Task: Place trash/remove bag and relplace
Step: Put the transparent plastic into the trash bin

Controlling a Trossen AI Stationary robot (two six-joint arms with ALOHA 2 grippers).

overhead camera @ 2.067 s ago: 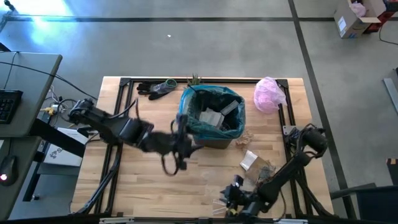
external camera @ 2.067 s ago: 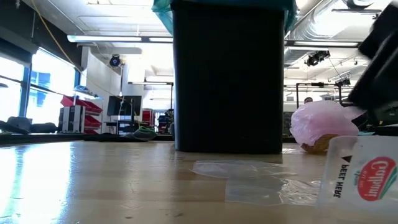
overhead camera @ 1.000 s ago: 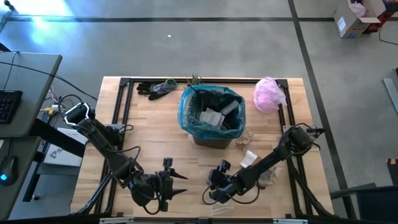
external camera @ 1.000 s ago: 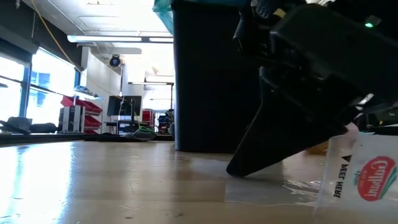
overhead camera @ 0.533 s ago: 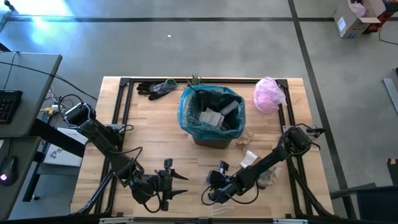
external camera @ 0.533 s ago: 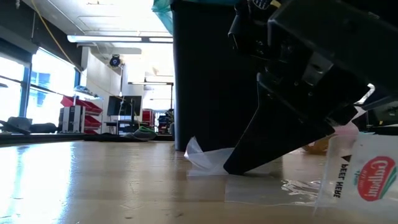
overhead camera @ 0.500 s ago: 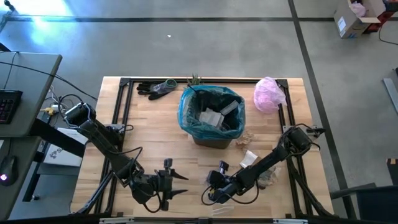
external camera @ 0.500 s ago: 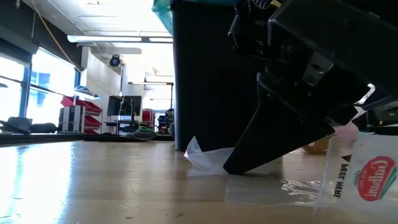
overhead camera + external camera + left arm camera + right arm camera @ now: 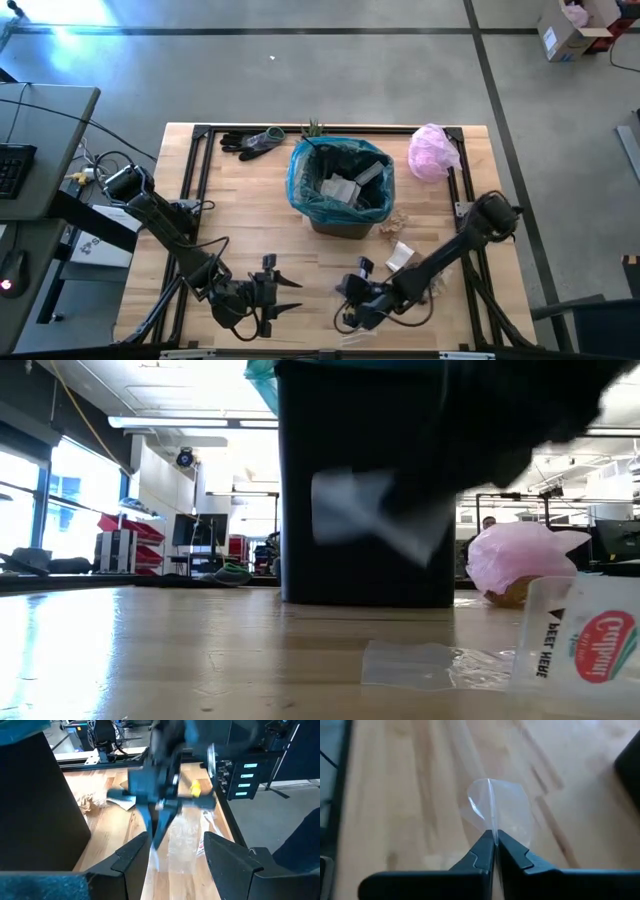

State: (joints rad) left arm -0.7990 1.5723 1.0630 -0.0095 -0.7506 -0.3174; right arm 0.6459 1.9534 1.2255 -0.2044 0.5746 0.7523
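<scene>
Reaching low across the front of the counter (image 9: pixel 240 220), the right arm stretches from its base at the right edge down toward the middle, its right tool (image 9: pixel 350 318) pinched tight on a clear wrapper (image 9: pixel 495 810). From the wrist view the two fingers (image 9: pixel 481 851) meet flat against each other with the thin clear film standing up between their tips, lifted off the wood. From counter level the wrapper (image 9: pixel 365 515) shows as a pale blur hanging in front of the bin (image 9: pixel 365 480), with the arm a dark smear above it.

The left arm lies folded along the left front of the counter, elbow out, its left tool (image 9: pixel 283 297) pointing toward the right one and near it but apart. Its fingers (image 9: pixel 131 854) stand spread, with nothing between them.

The bin (image 9: pixel 342 190) sits in the middle toward the back, lined with the teal bag (image 9: pixel 300 185), which folds over the rim; pale scraps (image 9: pixel 340 188) lie inside. More trash lies on the wood right of the bin: a brownish lump (image 9: pixel 395 220), a white scrap (image 9: pixel 400 256), and a flat clear wrapper (image 9: pixel 420 665) near the front. A printed wrapper (image 9: pixel 585 645) stands close to the low camera. A pink bag (image 9: pixel 432 150) rests at the back right corner, dark gloves (image 9: pixel 250 142) at the back left, and a small plant (image 9: pixel 314 128) just behind the bin.
</scene>
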